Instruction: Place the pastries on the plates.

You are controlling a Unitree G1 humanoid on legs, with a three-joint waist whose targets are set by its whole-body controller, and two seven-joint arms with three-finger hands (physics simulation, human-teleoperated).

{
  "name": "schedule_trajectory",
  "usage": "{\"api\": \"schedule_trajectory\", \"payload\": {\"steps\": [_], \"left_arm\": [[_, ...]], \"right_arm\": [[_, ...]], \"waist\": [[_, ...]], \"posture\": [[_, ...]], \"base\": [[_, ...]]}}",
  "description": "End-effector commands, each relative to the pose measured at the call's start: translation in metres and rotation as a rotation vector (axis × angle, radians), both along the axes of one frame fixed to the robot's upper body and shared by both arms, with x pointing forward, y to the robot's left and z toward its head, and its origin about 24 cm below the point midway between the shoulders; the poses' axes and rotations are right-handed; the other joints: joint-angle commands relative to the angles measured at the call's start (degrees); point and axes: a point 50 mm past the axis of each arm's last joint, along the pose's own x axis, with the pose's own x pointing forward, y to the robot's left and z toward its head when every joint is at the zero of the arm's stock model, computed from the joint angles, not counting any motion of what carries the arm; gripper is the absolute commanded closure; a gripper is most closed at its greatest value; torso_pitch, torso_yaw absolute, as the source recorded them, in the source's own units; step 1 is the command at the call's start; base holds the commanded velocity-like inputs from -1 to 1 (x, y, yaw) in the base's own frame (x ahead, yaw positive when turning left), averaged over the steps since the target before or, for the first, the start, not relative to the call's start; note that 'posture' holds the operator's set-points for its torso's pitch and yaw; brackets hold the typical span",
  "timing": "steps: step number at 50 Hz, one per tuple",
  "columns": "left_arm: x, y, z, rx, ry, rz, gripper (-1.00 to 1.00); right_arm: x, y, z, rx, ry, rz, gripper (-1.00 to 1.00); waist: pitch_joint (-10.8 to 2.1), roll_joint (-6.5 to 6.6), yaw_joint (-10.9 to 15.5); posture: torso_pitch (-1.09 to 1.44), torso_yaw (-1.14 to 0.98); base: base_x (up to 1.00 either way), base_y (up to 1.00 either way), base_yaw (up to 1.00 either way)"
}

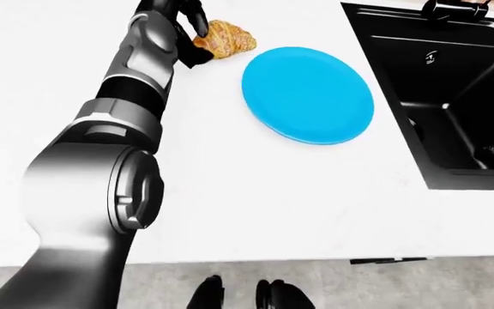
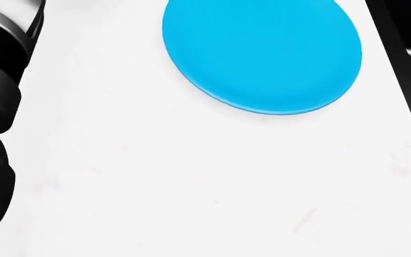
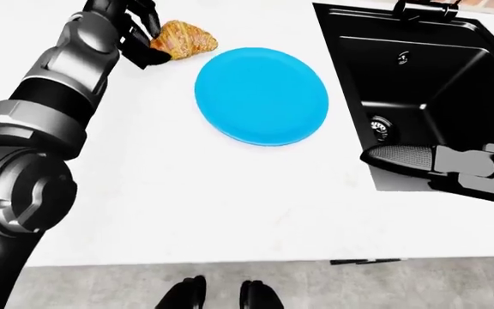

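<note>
A golden croissant (image 1: 227, 38) lies on the white counter (image 1: 256, 193) at the top of the left-eye view, just left of a round blue plate (image 1: 308, 94). My left hand (image 1: 194, 37) reaches up along the counter. Its dark fingers (image 1: 199, 18) and thumb stand above and below the croissant's left end without visibly closing round it. The plate (image 2: 262, 53) has nothing on it and fills the top of the head view. My right hand (image 3: 386, 156) shows as a grey shape over the sink's near edge; one finger can be made out.
A black sink (image 1: 453, 96) with a faucet (image 1: 453, 8) is sunk into the counter right of the plate. The counter's near edge (image 1: 256, 262) runs across the bottom, with grey floor and my feet (image 1: 247, 296) below it.
</note>
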Motion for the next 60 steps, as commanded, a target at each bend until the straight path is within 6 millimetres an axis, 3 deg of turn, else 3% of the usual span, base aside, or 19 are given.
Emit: {"api": "schedule_trajectory", "payload": {"steps": [1, 17, 25, 34, 60], "left_arm": [[-0.008, -0.003, 0.034, -0.002, -0.142, -0.003, 1.00], [-0.014, 0.001, 0.052, -0.044, -0.246, 0.038, 1.00], [-0.015, 0.001, 0.056, -0.042, -0.259, 0.037, 1.00], [-0.017, -0.002, 0.062, -0.029, -0.273, 0.014, 1.00], [-0.018, -0.013, 0.063, 0.087, -0.226, -0.138, 1.00]], "right_arm": [[-0.005, -0.002, 0.008, -0.006, -0.060, -0.022, -1.00], [-0.003, -0.001, 0.006, -0.003, -0.058, -0.022, -1.00], [-0.002, -0.001, 0.005, -0.003, -0.058, -0.022, -1.00], [-0.003, 0.000, 0.007, -0.007, -0.059, -0.018, -1.00], [0.002, 0.001, 0.002, 0.002, -0.055, -0.010, -1.00]], "waist": [[-2.37, -0.10, -0.02], [-1.81, -0.37, -0.03], [-2.82, -0.39, 0.05], [-5.32, -0.43, 0.12], [-15.42, -0.29, 0.11]], "posture": [[0.45, 0.00], [0.45, 0.00], [0.38, 0.00], [0.29, 0.00], [0.03, 0.00]], "base": [[0.00, 0.00, 0.00], [0.00, 0.00, 0.00], [0.00, 0.00, 0.00], [0.00, 0.00, 0.00], [0.00, 0.00, 0.00]]}}
